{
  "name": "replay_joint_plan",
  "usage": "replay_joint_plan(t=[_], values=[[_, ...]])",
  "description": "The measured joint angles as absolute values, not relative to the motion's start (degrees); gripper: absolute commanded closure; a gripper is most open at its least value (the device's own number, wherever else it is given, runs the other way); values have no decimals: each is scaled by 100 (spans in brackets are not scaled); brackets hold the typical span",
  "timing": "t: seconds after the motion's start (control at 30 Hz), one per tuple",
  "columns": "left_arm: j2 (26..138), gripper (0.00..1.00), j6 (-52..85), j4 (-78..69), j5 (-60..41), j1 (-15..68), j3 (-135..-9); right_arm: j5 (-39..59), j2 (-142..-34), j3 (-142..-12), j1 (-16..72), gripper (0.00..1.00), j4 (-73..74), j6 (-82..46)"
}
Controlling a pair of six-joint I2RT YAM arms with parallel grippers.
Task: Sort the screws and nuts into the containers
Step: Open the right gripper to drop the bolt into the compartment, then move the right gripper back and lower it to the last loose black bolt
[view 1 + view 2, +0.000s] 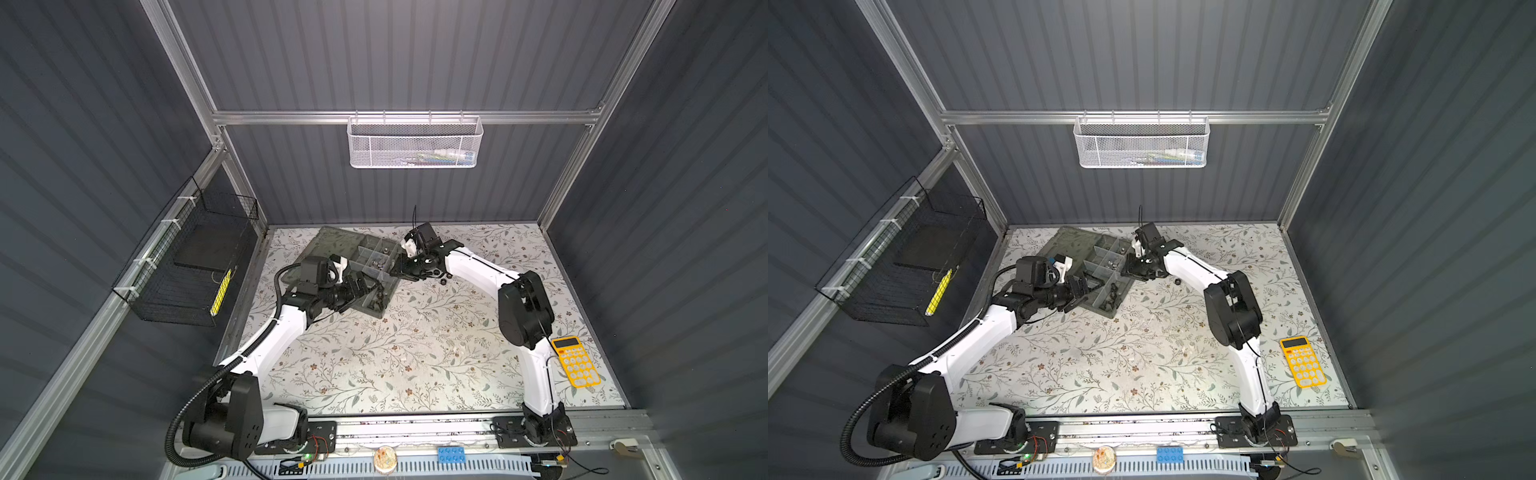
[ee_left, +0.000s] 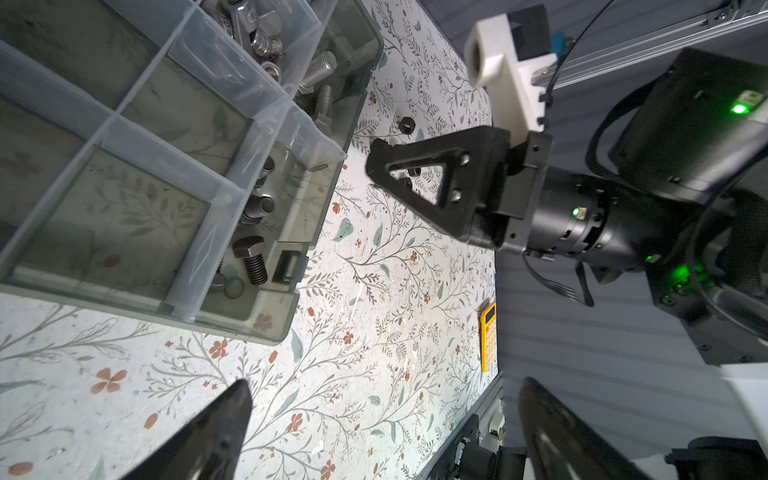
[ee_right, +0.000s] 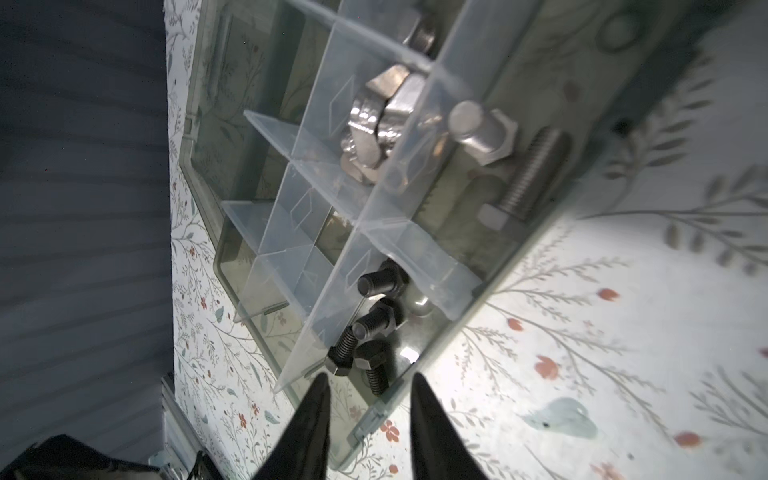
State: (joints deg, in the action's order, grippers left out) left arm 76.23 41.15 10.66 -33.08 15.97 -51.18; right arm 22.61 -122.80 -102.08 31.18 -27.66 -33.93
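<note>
- The box (image 2: 137,224) lies on the flowery table (image 1: 415,353), near the back. Its lid (image 1: 332,245) is flat open.
- Clear walls (image 3: 291,137) split the box into small spaces.
- A few black screws (image 3: 376,282) lie in a heap in a corner space of the box.
- The silver screws (image 3: 486,129) lie in the next space along the same side. One is short and fat. One is long and thin.
- A pile of shiny silver nuts (image 3: 374,120) sits in the space just behind the silver screws, on the other side of a clear wall.
- One black nut (image 1: 443,281) lies on the table outside the box, near the right arm.
- The right gripper (image 3: 370,376) is at the edge of the box, close to the black screws. Its two fingers are a little way apart, and nothing is between them.
- The left gripper (image 2: 384,384) is up over the table, close to the box. Its fingers are spread very wide and hold nothing.
- A yellow calculator (image 1: 575,361) lies at the right edge of the table, well apart from the box.
</note>
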Motion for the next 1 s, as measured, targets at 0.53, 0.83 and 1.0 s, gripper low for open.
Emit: replay_joint_plan(t=[0.53,0.83,1.0], values=[[9008,0,4185,760,-3002,2832,-6062,1603,-12108,-9719,2228,49,-2880,-2886],[9312,0,4252,720,-2956,2880,-6219,1527,-12748,-9918,2167,45,-3000,-2720],[9336,0,4252,720,-2956,2880,-6285,1343,-12855,-10029,2130,44,-3103,-2624]])
